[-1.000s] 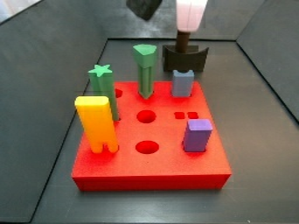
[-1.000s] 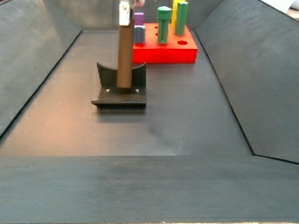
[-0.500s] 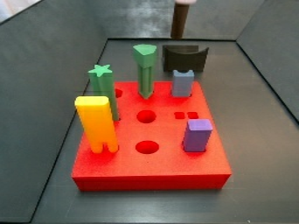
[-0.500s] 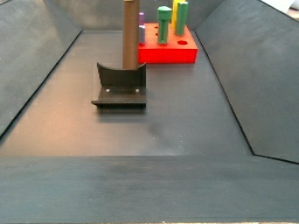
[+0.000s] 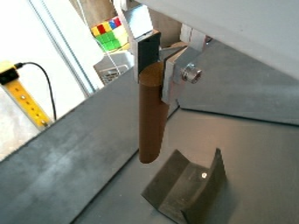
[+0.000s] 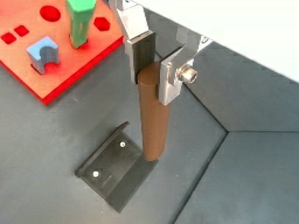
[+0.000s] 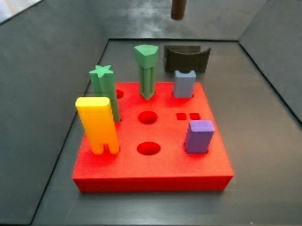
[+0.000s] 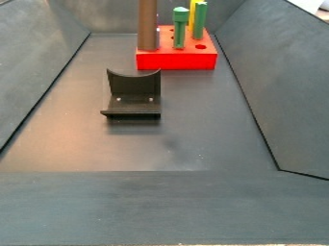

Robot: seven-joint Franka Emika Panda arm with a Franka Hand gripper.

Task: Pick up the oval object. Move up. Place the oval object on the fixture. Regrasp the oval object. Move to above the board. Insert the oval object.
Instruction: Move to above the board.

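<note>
The pincer (image 6: 149, 63) is pinching the oval object (image 6: 149, 118), a long brown peg, by its top end, the two silver fingers (image 6: 170, 74) pressing flat against its sides. The peg is hanging straight down below the pincer, upright, its lower tip clear of everything. In both wrist views the fixture (image 5: 187, 185) is lying beneath the pincer and slightly off to one side, well apart from the peg's tip, so the peg is plainly in the air rather than resting on it.

Judging by this, the regrasp on the fixture looks done and the arm is working through the move to above the board. In a side view only the peg's lower end (image 7: 178, 9) is showing at the upper edge, high above the fixture (image 7: 186, 58) and behind the red board (image 7: 151, 150); in the other the peg (image 8: 148, 21) is standing tall in front of the board (image 8: 174, 58), the pincer itself out of frame.

The arm is pointing the pincer down at a slant, the wrist tilted, with no visible tilt in the peg.

Next, the pincer needs carrying sideways until the peg sits over a free round hole (image 7: 148, 116), which seems the likely match, though I cannot tell from here which hole is the oval one. The green pegs (image 7: 147, 71) and the blue block (image 7: 185, 84) beside those holes are crowding the approach, so height should be kept until the peg is aligned.
</note>
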